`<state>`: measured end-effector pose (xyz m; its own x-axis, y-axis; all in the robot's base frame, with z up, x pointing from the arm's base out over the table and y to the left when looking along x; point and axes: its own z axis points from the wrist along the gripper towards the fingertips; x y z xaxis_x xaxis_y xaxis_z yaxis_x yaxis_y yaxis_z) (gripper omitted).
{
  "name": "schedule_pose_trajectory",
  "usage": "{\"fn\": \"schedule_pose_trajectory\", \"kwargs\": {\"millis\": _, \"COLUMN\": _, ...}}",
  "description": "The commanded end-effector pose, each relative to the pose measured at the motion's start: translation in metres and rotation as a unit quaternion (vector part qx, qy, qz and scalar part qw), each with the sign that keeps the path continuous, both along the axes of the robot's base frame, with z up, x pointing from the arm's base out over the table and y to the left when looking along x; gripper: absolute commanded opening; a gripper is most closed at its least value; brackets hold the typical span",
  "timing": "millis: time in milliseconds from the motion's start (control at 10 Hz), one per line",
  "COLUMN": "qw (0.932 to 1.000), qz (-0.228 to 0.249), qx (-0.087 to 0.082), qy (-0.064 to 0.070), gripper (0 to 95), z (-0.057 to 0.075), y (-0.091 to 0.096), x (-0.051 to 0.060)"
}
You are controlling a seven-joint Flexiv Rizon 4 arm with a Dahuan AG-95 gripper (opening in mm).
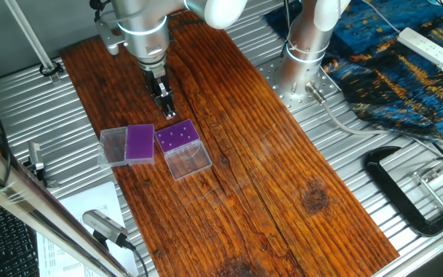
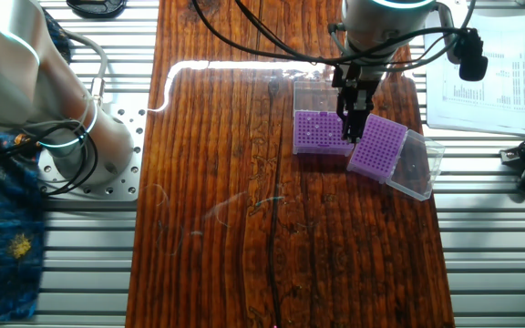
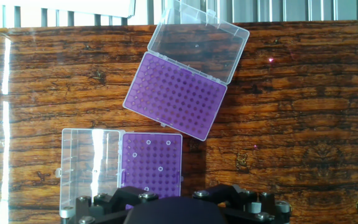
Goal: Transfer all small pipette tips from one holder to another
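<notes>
The wooden board [image 1: 283,169] is taking up most of the table, running from the far left to the near right in one fixed view. The arm [image 1: 141,23] is reaching down over its far-left part. The lighter-purple rack [image 1: 178,137] is sitting on the board with its clear lid [image 1: 191,163] lying open on the near side. Just to its left the darker-purple rack [image 1: 139,143] is lying at a slight angle to it, its smaller lid [image 1: 112,146] folded out to the left. The two racks are sitting just beside each other. The gripper [image 1: 168,114] is hanging with its fingers pointing down at the far edge of the lighter rack, close to the gap between the two. How far the fingers are parted I cannot tell, and nothing is visibly held. The small pipette tips [image 3: 160,168] are showing as a handful of pale rings scattered over the lighter rack's holes
</notes>
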<state>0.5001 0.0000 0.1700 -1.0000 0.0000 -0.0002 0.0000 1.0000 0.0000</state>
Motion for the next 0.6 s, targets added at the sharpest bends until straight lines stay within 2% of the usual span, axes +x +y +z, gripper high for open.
{"fn": "schedule_pose_trajectory", "kwargs": {"millis": 100, "qw": 0.9917, "qz": 0.128, "qx": 0.001, "qy": 0.012, "gripper": 0.0, "z": 0.0, "y": 0.0, "x": -0.0001}}
{"fn": "schedule_pose_trajectory", "kwargs": {"millis": 600, "qw": 0.9918, "qz": 0.127, "qx": 0.001, "qy": 0.014, "gripper": 0.0, "z": 0.0001, "y": 0.0, "x": -0.0002}}
